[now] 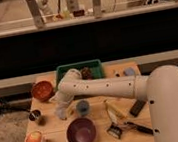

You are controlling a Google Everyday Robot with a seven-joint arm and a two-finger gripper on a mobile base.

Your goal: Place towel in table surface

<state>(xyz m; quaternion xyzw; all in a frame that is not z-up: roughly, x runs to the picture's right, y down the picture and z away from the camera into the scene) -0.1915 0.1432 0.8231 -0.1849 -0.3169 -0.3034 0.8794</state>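
Observation:
The table surface is a light wooden top across the lower middle of the camera view. My white arm reaches over it from the lower right to the left. My gripper points down at the table's left part, between a small dark cup and a blue-grey cup. A pale whitish shape sits at the gripper's tip, low over the wood; I cannot tell whether it is the towel or part of the gripper. No other towel shows.
A green tray with a dark brown item stands at the back. Around it are a red bowl, a purple bowl, a white bowl with an orange thing, a banana, a black block and tools.

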